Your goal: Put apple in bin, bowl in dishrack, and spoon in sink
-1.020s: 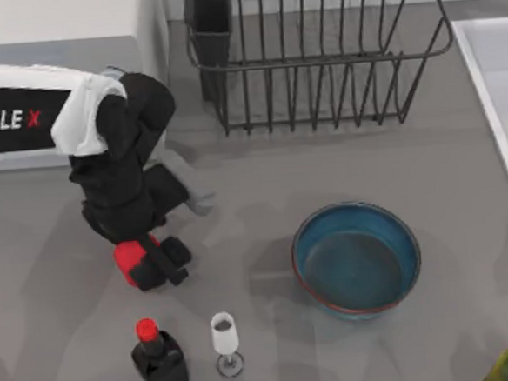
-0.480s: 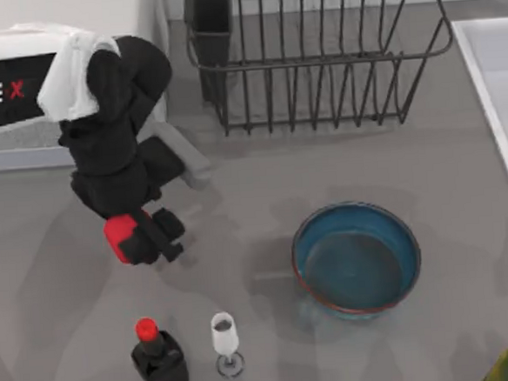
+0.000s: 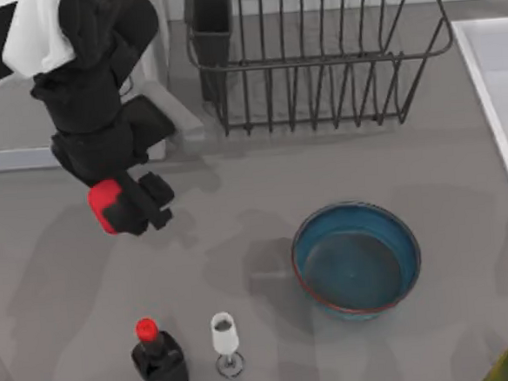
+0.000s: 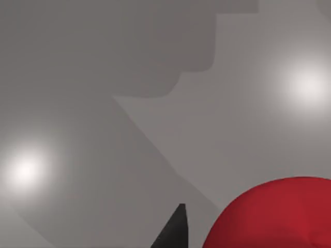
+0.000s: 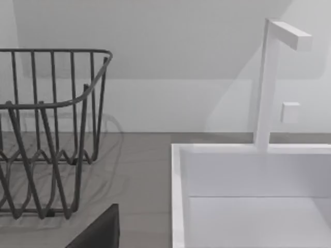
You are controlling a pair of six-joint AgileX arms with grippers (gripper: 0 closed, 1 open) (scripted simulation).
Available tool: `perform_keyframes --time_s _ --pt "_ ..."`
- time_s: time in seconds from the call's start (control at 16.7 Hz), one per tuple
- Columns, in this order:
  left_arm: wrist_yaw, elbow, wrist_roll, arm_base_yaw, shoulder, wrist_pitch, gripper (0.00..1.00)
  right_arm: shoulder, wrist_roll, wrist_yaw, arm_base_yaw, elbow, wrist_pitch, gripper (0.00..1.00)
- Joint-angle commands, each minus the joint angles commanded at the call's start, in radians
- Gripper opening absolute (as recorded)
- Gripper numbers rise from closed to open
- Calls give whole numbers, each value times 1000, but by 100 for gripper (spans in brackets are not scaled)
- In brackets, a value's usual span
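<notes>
Left end effector (image 3: 131, 208) grips the apple (image 3: 104, 205) above the table (image 3: 241, 261).

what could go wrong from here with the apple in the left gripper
The left gripper holds the apple above the table; if the grip is shallow, the smooth fruit may slip and roll. Dropped, it might knock the wine glass or the dark bottle standing below.
</notes>
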Motion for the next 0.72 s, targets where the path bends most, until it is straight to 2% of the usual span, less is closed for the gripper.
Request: perform_keyframes --time_s 0.18,0.36,0.54,0.72 --pt "0 -3 11 3 0 0 0 0 0 0 0 0 0 100" --pt "5 -7 98 26 -32 -23 0 0 0 0 0 0 0 100" --pt "14 -18 280 75 -93 -62 0 0 0 0 0 0 0 100" --pt "21 -38 558 147 -172 -109 0 0 0 0 0 0 0 100"
